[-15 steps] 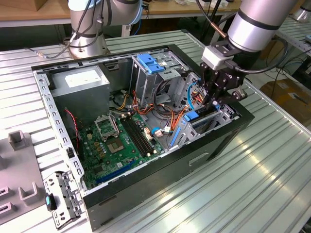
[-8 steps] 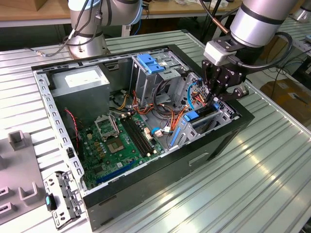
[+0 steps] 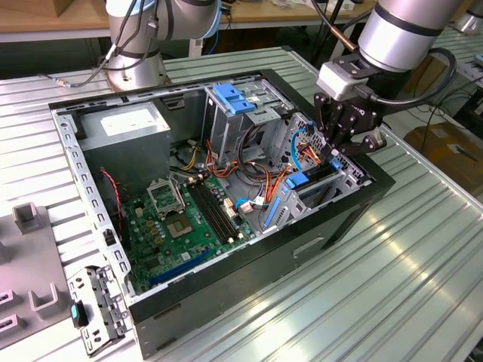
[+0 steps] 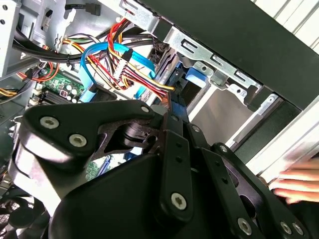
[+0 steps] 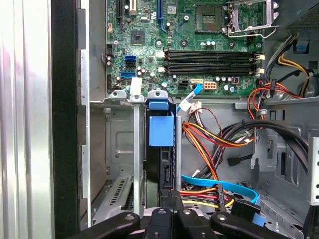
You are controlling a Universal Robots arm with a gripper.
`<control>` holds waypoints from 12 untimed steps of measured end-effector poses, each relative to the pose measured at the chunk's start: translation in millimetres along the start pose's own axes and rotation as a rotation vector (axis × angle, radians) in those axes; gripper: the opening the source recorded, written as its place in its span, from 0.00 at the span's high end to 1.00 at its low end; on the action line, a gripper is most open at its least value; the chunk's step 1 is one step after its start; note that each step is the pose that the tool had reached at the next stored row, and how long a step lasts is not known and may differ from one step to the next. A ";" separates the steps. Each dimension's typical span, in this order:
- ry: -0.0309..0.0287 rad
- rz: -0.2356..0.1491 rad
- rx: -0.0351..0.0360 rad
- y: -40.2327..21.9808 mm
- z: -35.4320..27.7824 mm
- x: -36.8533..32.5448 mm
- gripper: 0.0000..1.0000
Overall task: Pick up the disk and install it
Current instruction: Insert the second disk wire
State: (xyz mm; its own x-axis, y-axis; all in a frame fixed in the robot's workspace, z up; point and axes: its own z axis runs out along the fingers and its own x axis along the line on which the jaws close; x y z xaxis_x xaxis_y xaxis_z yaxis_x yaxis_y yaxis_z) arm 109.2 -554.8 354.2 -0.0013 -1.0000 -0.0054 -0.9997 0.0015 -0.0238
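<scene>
While the computer case point(image 3: 249, 275) is lying open on the ribbed metal table point(image 3: 407, 286), the disk point(image 3: 317, 177) is already sitting inside it, in the centre right of the exterior view. It is standing on edge in the metal drive bay point(image 3: 343, 185) at that corner of the case. In the first wrist view the disk point(image 5: 160, 167) is showing edge-on in the bay slot, with its blue plastic rail tab point(image 5: 161, 128) facing the motherboard point(image 5: 199, 55).

The gripper point(image 3: 337, 151) is hanging directly over the bay, in the upper right of the exterior view. Its black fingers point(image 5: 167, 219) are looking drawn together, tips nearly meeting, and nothing is showing clamped between them. In the second wrist view the gripper point(image 4: 169, 107) is pointing its converged tips straight at the disk's near edge. Whether the tips are pressing on that edge or hovering just above it, I cannot tell.

So the placing is looking finished and the disk is looking released into its slot. How deep it is sitting, and whether it is fully home, is not showing. The blue data cable point(image 5: 224, 186) and the bundle of coloured power wires point(image 5: 209, 137) are lying loose beside the bay, seemingly not joined to the disk.

A person's hand point(image 4: 299, 181) is resting outside the case, near the arm.
</scene>
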 end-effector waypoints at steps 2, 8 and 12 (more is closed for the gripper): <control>0.0000 0.000 0.0000 0.0 -0.1 0.0 0.89; 0.0001 0.000 0.0000 2.6 -0.2 0.0 0.89; 0.0000 0.000 0.0000 2.9 -0.1 0.0 0.89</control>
State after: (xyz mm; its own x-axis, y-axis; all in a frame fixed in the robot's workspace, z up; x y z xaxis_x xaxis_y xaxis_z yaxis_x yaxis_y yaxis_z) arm 106.4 -554.8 354.2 -0.0013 -1.0000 -0.0055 -0.9997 0.0015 -0.0238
